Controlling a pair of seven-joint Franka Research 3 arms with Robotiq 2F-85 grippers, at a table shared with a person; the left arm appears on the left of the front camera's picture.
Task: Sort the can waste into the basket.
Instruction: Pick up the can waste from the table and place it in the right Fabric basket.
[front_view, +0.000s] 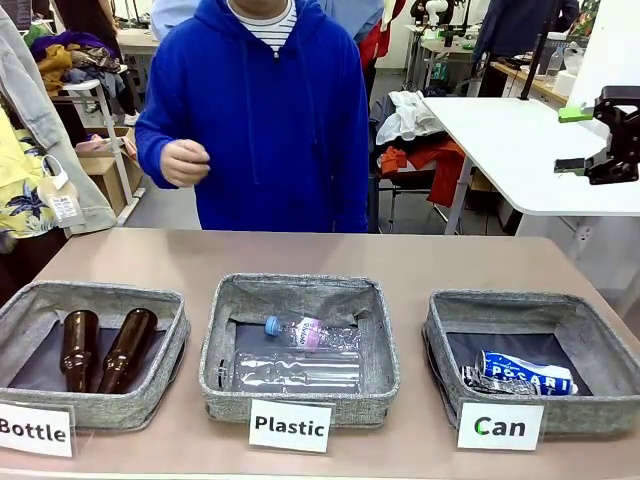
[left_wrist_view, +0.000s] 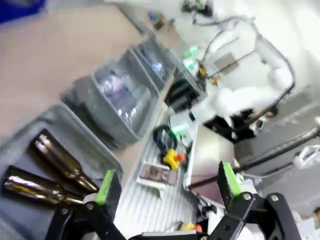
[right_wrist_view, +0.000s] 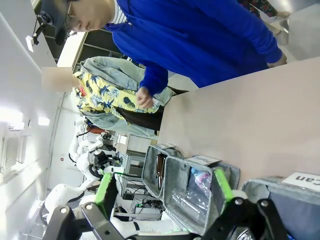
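Busy workshop in the back, and up front a tan table (front_view: 420, 262) with three grey fabric baskets lined up along the near edge, each with a white card. Far as I can tell the sorting is basically done: the blue can (front_view: 527, 372) with the white lettering and the crushed dark can (front_view: 490, 381) are both lying on their sides inside the basket (front_view: 600, 345) marked "Can", touching each other near its front wall. Two brown bottles (front_view: 102, 347) sit in the "Bottle" basket and clear plastic bottles (front_view: 300, 352) in the "Plastic" one, so nothing loose is on the table. The right gripper (front_view: 585, 140) hangs up high at the right edge, well above the baskets, jaws spread wide and empty. The left gripper (left_wrist_view: 167, 185) is also wide open with nothing between its green pads, looking down at the bottle basket from its own camera. The person's hand (front_view: 184, 162) is loosely curled at chest height, not on the table. My guess is no more picking is needed, just parking the arms clear.
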